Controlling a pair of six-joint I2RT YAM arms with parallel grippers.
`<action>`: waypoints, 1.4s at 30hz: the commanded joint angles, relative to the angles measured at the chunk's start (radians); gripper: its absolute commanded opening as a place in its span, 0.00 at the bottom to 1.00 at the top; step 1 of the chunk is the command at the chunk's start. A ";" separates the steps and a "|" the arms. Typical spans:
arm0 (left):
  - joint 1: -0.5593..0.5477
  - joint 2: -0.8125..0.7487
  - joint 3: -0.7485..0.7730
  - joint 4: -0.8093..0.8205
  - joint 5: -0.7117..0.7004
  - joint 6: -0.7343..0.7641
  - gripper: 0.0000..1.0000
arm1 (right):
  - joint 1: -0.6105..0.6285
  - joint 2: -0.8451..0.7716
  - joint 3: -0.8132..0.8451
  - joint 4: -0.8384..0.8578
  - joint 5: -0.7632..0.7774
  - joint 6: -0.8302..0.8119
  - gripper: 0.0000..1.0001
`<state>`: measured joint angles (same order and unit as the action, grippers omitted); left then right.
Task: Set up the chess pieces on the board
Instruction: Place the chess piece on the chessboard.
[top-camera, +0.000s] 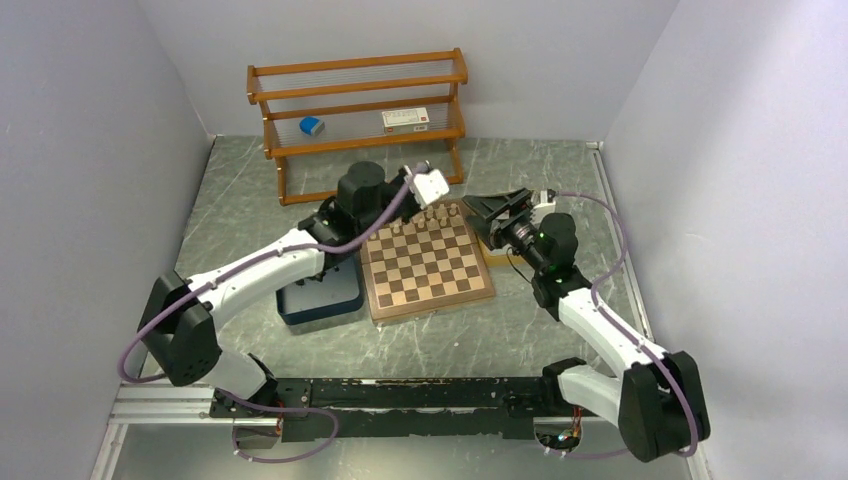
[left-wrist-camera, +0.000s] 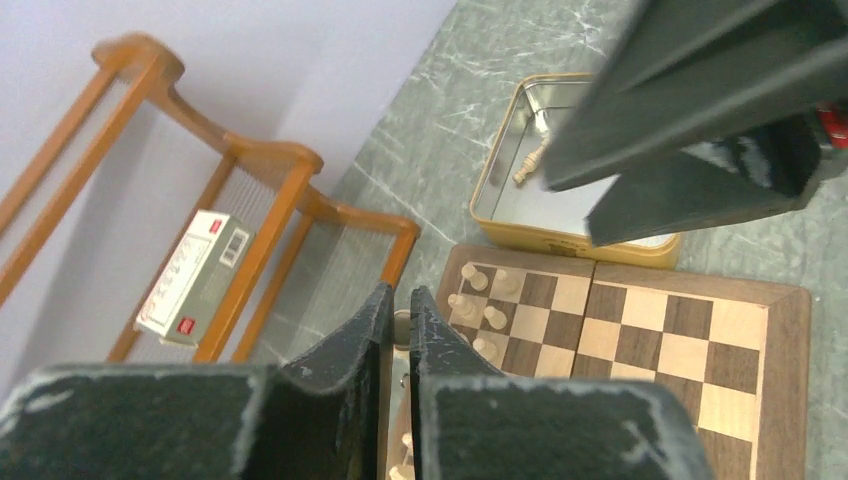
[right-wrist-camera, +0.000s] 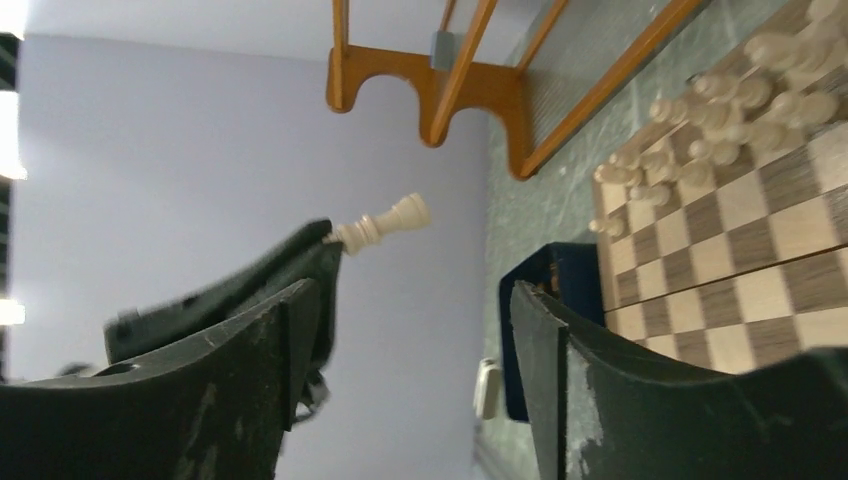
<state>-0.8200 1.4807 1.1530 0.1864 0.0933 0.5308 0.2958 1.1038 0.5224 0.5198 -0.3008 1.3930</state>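
Scuffed black left hand (left-wrist-camera: 402, 305) pinches a turned cream piece (right-wrist-camera: 385, 225), whole only in the right wrist view's centre-left; right hand (right-wrist-camera: 415, 295) gapes; checkered wooden board (top-camera: 428, 265) sits mid-frame on the marbled bench (top-camera: 240, 190).

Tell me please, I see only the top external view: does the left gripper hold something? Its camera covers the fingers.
Observer: Yes. The left gripper is shut on a cream piece; the right wrist view shows it sticking out past the tips.
Operator: And the right gripper?
Observer: Open, with a wide empty gap between its fingers.
Operator: Is any piece in the yellow tray?
Observer: The left wrist view shows one loose piece lying on its floor.
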 joint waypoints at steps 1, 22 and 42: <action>0.076 -0.015 0.077 -0.132 0.127 -0.225 0.05 | -0.004 -0.076 0.003 -0.137 0.079 -0.227 0.77; 0.241 0.188 -0.021 0.102 0.160 -0.415 0.05 | -0.004 -0.167 0.043 -0.275 0.119 -0.464 1.00; 0.279 0.349 0.044 0.155 0.103 -0.374 0.05 | -0.004 -0.239 0.091 -0.391 0.186 -0.605 1.00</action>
<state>-0.5636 1.8095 1.1736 0.2729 0.1947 0.1505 0.2955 0.8875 0.5743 0.1421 -0.1398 0.8284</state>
